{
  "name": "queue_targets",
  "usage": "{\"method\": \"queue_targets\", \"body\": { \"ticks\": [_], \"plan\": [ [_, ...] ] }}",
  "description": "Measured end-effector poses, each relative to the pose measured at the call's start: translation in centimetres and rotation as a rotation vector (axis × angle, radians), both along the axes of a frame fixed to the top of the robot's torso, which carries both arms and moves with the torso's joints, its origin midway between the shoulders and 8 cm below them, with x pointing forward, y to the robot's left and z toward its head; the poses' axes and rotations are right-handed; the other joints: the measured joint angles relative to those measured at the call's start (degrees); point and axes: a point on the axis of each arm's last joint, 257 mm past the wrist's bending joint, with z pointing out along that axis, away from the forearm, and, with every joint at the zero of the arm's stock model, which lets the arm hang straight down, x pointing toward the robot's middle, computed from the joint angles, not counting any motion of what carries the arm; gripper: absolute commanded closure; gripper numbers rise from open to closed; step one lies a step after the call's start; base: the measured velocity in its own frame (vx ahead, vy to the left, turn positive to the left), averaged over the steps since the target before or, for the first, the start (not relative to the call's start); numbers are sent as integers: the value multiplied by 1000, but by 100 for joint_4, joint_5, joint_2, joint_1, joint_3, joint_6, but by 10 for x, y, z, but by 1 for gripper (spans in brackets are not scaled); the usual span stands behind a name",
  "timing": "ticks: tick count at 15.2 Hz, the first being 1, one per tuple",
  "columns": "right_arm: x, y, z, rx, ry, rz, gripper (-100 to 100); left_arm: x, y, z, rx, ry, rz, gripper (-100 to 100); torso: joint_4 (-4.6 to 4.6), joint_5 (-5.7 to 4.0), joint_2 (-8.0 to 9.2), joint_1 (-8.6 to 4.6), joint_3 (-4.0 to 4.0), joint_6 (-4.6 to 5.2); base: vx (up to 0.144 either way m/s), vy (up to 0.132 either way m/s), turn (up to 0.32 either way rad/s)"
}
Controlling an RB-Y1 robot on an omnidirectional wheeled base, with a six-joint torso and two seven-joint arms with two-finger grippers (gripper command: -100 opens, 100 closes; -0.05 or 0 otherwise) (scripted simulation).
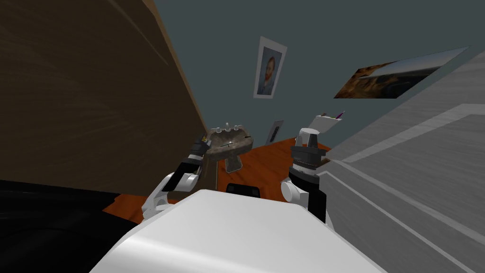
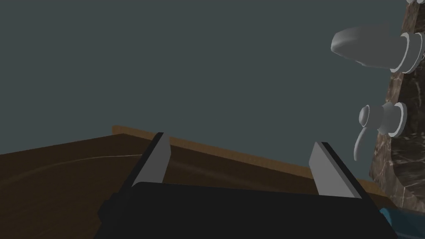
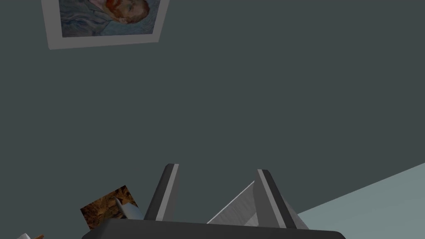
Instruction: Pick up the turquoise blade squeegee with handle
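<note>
At left in the head view, a broad brown wooden panel (image 1: 85,95) is listed first as the largest item. It is faced at right by a grey panel (image 1: 417,156) with a wood grain. Between the two, an orange-red floor (image 1: 274,156) is seen, and a dark marbled pedestal sink (image 1: 231,142) is set on it before the grey-blue wall (image 1: 213,47).

Next, the left gripper (image 1: 206,138) is raised just beside the sink's rim. Its fingers (image 2: 159,162) are spread wide, and nothing is held between them. The right gripper (image 1: 310,137) is held up well apart from the sink, toward the grey panel. Its fingers (image 3: 168,191) are parted, and nothing is gripped.

Two sink fittings are noted in the left wrist view, a light grey spout (image 2: 365,45) and a lever tap (image 2: 373,120), both mounted on the marbled rim.

Last, the squeegee (image 2: 400,220) is noted as a turquoise sliver just beside the left gripper's dark body, under the sink's marbled edge. Its handle cannot be made out.
</note>
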Motion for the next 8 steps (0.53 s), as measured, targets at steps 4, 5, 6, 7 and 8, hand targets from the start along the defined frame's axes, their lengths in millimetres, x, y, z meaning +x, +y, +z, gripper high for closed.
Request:
{"method": "queue_targets", "body": {
  "ticks": [4,5,6,7,8],
  "plan": [
    [0,0,0,0,0,0,0,3,12,-18,-21,81,9,-100,0,-1,1,-3,1,0,87,-79,65],
    [0,0,0,0,0,0,0,3,14,-23,-27,101,12,-100,0,0,1,-1,0,0,102,-78,69],
    [0,0,0,0,0,0,0,4,16,-27,-33,121,14,-100,0,0,-3,-2,-1,1,98,-70,60],
    [0,0,0,0,0,0,0,4,19,-32,-38,141,18,-100,-1,0,-4,0,-2,0,93,-78,76],
    [0,0,0,0,0,0,0,5,22,-37,-44,163,21,-100,-1,0,-3,-1,-2,0,82,-86,61]
  ]
}}
